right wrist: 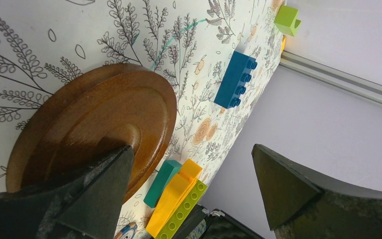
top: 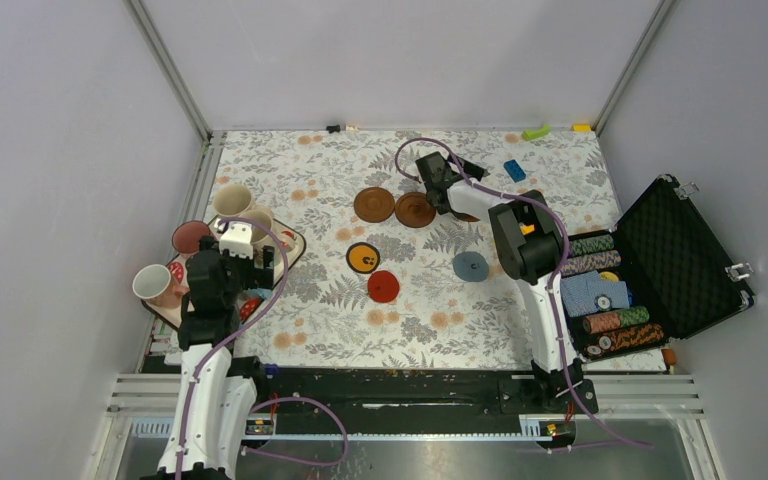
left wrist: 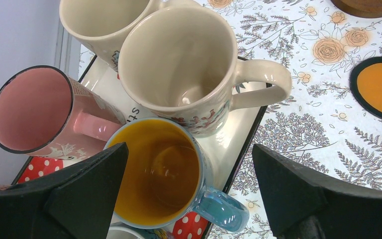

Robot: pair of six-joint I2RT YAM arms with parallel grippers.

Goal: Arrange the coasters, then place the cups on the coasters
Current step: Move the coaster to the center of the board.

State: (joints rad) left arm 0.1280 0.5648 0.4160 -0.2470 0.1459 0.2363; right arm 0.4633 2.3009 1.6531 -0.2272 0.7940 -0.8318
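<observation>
Left wrist: spread hand (left wrist: 189, 149) over cups (left wrist: 179, 59)

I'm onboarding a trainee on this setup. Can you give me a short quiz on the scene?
1. True or false: none of the cups stands on any of the coasters yet.
2. Which lies nearest the right pincer? A) red coaster B) dark brown coaster C) grey-blue coaster
3. What colour is the inside of the blue cup?
Key: 1 true; 2 B; 3 yellow.
</observation>
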